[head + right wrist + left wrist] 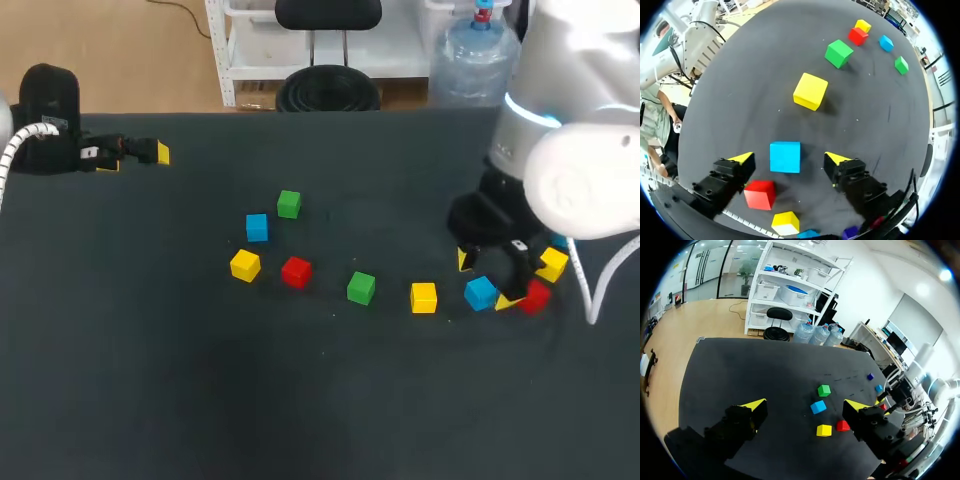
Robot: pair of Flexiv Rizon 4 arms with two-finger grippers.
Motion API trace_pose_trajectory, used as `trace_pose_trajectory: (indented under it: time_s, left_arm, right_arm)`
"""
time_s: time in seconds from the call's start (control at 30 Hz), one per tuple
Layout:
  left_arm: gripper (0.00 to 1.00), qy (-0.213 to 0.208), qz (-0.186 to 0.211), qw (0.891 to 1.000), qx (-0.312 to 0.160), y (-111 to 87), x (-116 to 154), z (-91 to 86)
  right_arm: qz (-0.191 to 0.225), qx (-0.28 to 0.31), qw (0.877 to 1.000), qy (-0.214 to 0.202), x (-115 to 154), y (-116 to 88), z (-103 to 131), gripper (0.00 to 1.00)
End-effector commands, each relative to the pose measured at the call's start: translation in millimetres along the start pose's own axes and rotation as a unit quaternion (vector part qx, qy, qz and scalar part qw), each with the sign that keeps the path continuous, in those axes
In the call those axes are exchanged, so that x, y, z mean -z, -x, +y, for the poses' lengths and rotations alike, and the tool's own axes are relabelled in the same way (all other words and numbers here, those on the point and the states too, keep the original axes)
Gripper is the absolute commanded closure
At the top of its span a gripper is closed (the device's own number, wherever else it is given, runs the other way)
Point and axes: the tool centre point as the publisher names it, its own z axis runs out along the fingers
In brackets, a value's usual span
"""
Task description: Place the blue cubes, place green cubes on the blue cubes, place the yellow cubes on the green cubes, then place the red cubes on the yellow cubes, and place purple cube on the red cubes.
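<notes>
Right gripper (789,159) is spread wide with a finger on each side of the blue cube (785,156). There's a gap showing on both sides, so nothing's clamped yet. That cube sits on the right side of the table (150,350), about mid-depth.

My read is that this is the grab of a first blue cube, so the task has barely started. How I'd do it well:

- **Line-up:** square the fingers to two flat faces, not corners. From the wrist view it looks pretty well lined up already.
- **Height:** get low enough that the tips meet the middle of those faces.
- **Close:** go gently so the cube doesn't squirt out sideways.

The thing to watch is the red cube (760,194), just right of the blue one and right beside one finger. A sloppy descent could shove it. A yellow cube (552,264) sits just past that, a bit farther right.

Going left there's a second yellow cube (423,297) nearby, then a green cube (361,288). I'd pick a drop spot with room around it.

Left gripper (135,160) is parked at the far left, fingers apart, holding nothing.
</notes>
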Motion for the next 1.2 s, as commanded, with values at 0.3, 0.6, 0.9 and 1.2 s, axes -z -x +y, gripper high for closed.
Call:
trace_pose_trajectory:
  time_s: [0.3, 0.6, 0.9, 1.2]
  left_arm:
    - [0.00, -0.002, -0.002, 1.000, 0.000, -0.3, -1, 1.3]
    - [0.00, -0.002, -0.002, 1.000, 0.000, -0.3, -1, 1.3]
    - [0.00, -0.002, -0.002, 1.000, 0.000, -0.3, -1, 1.3]
    - [0.00, -0.002, -0.002, 1.000, 0.000, -0.3, -1, 1.3]
  right_arm:
    - [0.004, 0.003, 1.000, 0.007, -2, 1, 5, 0.53]
    - [0.005, 0.001, 1.000, 0.009, -3, 0, 11, 1.00]
    - [-0.001, -0.030, 0.999, 0.014, 3, 0, 12, 1.00]
    - [-0.020, -0.119, 0.993, -0.015, 30, -10, 1, 1.00]
